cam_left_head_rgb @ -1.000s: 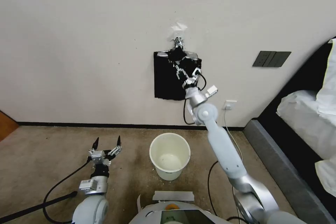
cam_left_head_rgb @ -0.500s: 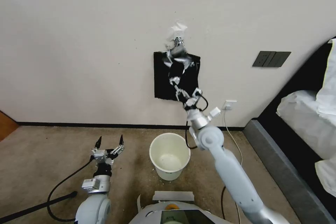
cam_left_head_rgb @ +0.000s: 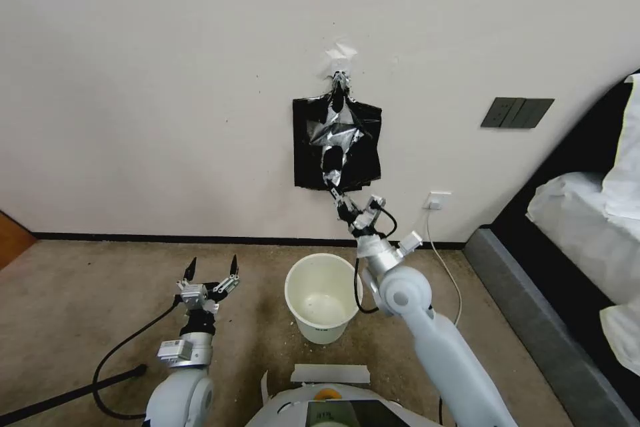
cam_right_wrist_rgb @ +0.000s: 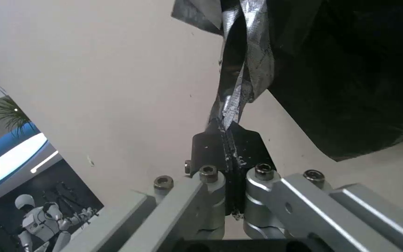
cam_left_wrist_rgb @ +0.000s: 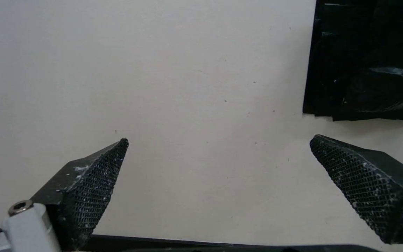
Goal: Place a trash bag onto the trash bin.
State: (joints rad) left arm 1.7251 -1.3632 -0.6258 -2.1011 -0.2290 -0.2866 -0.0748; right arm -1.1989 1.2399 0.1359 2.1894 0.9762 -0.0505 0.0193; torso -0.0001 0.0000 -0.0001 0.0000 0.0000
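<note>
Trash bag (cam_left_head_rgb: 335, 147): glossy, crinkled strip, long axis vertical, stretched down from the wall sheaf (cam_left_head_rgb: 308, 153).
Right gripper (cam_left_head_rgb: 345, 207): you see it clamped on the bag's lower end.
Left gripper (cam_left_head_rgb: 212, 268): spread wide, left of the round cream trash bin (cam_left_head_rgb: 324, 297).

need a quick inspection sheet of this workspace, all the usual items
surface: worn brown carpet, wall behind.
job's things: thin crinkled black plastic trash bag stretched from the sheaf of black bags taped to the wall; round cream-white plastic trash bin below, unlined.
clutter: nothing seen.
grippers: right gripper shut on the bag's lower end above the bin; left gripper open, low beside the bin.
cables: black cable at the left arm; white cord from the wall socket.
surroundings: bed with white bedding.
</note>
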